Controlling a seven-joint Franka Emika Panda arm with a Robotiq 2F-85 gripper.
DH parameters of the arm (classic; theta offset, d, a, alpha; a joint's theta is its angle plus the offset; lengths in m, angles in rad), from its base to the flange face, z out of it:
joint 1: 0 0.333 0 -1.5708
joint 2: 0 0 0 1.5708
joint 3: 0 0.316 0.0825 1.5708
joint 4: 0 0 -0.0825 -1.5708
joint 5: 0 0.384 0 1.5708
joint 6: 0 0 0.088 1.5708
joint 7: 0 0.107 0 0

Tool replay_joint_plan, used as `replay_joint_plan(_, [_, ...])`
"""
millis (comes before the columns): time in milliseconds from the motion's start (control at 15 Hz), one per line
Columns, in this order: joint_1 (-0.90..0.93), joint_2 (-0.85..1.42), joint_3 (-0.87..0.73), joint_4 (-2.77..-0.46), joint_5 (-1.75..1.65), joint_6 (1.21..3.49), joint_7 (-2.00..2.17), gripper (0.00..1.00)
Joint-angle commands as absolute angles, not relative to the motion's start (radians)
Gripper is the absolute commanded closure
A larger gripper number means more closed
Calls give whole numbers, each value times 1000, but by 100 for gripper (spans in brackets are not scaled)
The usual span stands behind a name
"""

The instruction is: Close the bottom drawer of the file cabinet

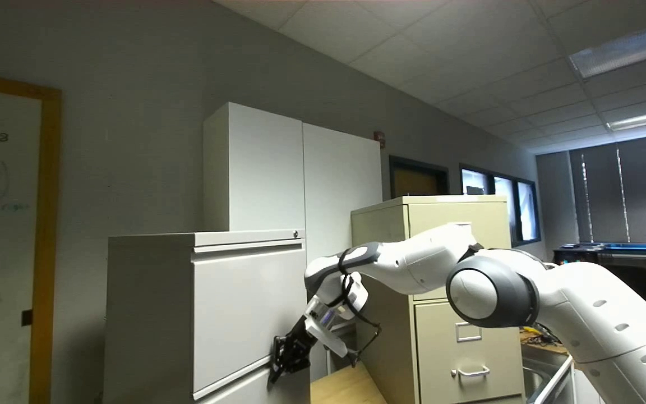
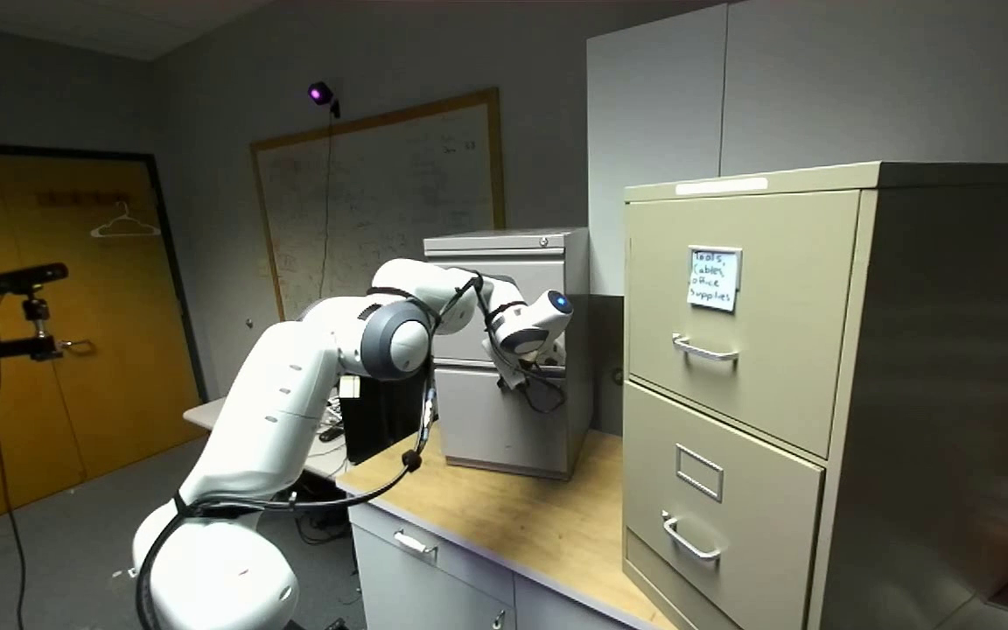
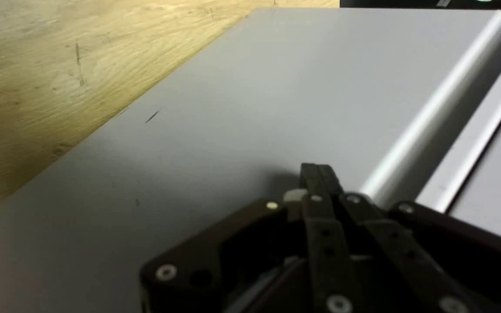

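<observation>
Fingers [image 3: 309, 179] at the bottom drawer [image 3: 215, 126]

One gripper [image 3: 320, 171], its two fingers together and empty, just below the drawer's top edge; touching or not, I cannot tell. Above, one upper drawer [image 1: 247, 306]; around both, one file cabinet [image 1: 169, 320] on a wooden counter [image 2: 504, 516]; nearby, one beige cabinet [image 2: 784, 402]

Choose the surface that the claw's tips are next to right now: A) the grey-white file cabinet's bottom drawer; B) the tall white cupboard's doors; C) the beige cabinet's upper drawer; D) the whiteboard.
A: the wrist view shows the closed claw by the plain metal front of the bottom drawer, near its top edge, and an exterior view puts it at the file cabinet.
</observation>
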State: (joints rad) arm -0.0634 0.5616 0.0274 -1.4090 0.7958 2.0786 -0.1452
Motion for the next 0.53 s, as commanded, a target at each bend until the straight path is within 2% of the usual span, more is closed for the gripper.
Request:
replay_joint_plan(0, [-82,630,52,-1278,807,2078,-101,100])
replay_joint_plan(467, [-88,622,47,-1276,792,2041,-115,100])
